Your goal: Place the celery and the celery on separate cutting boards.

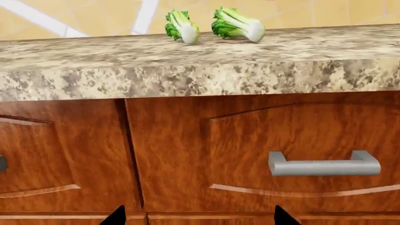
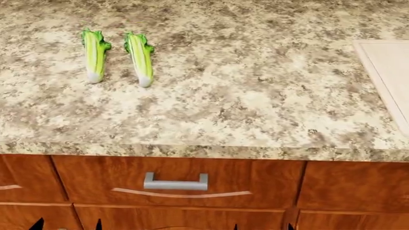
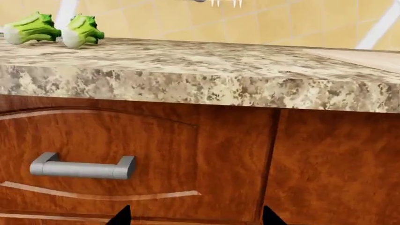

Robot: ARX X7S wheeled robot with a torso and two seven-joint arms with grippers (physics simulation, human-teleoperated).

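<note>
Two celery stalks lie side by side on the granite counter at the far left, whitish bases toward me: the left celery [image 2: 95, 55] and the right celery [image 2: 140, 58]. The left wrist view shows both end-on, one celery [image 1: 181, 26] beside the other celery [image 1: 238, 25]; in the right wrist view they appear as celery [image 3: 30, 29] and celery [image 3: 81, 30]. A light cutting board [image 2: 390, 72] lies at the counter's right edge, also seen as the cutting board [image 3: 362, 58]. My left gripper [image 1: 196, 216] and right gripper [image 3: 195, 216] are both open, low in front of the cabinet drawers, holding nothing.
The counter's front edge [image 2: 191, 151] overhangs wooden drawers with a metal handle [image 2: 176, 182]. The same handle [image 1: 323, 164] faces the left wrist camera, and handle [image 3: 82, 167] the right. A yellow tiled wall stands behind the counter.
</note>
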